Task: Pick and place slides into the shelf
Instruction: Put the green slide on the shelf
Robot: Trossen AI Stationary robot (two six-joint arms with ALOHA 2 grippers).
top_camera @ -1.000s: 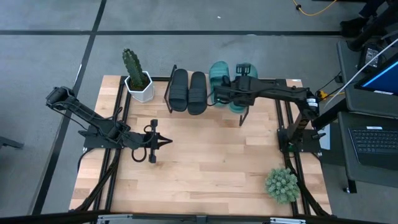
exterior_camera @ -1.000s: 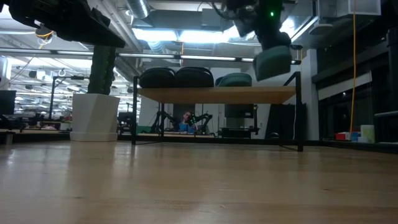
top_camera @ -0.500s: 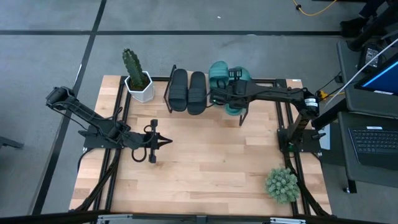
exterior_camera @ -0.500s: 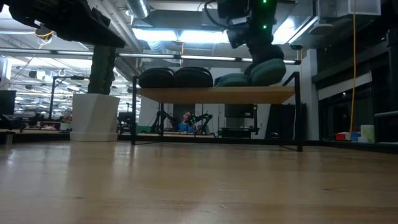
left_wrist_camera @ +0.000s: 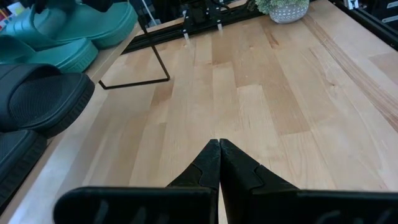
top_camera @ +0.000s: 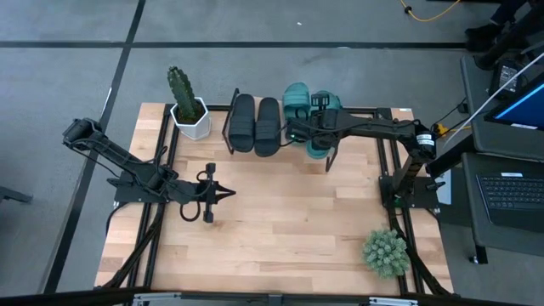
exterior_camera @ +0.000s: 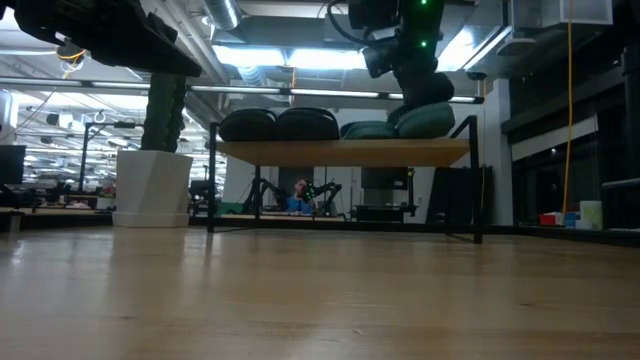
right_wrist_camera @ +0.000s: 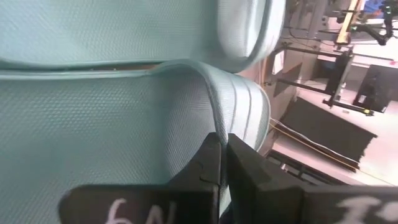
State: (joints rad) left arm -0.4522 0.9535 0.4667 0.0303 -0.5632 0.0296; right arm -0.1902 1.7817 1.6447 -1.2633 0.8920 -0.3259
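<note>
Wooden table point(top_camera: 280, 229) up front, grey floor around it, workshop room with ceiling lights way behind in the low view.

Nearest stuff: one round spiky plant point(top_camera: 385, 252) at the near right corner. Then left gripper point(top_camera: 231, 194) parked over the bare middle-left of the table, fingers point(left_wrist_camera: 219, 163) pinched together on nothing, well apart from everything.

Further back: one shelf point(exterior_camera: 345, 151), light board on thin black wire legs, sitting at the far edge. Four slides on it, counted left to right from the high view: two black slides point(top_camera: 256, 124) side by side, then two teal ones. First teal slide point(top_camera: 297, 98) flat next to the black pair. Second teal slide point(top_camera: 325, 146) mostly hidden under the right arm, resting on the right end of the board, looks a bit raised or tilted in the low view point(exterior_camera: 426, 120). Right gripper point(right_wrist_camera: 222, 163) clamped on that slide's strap edge, tips pressed tight on the teal rubber.

One cactus point(top_camera: 180, 87) in one white pot point(top_camera: 190, 120) just left of the shelf. One laptop point(top_camera: 512, 189) off the table's right side.
</note>
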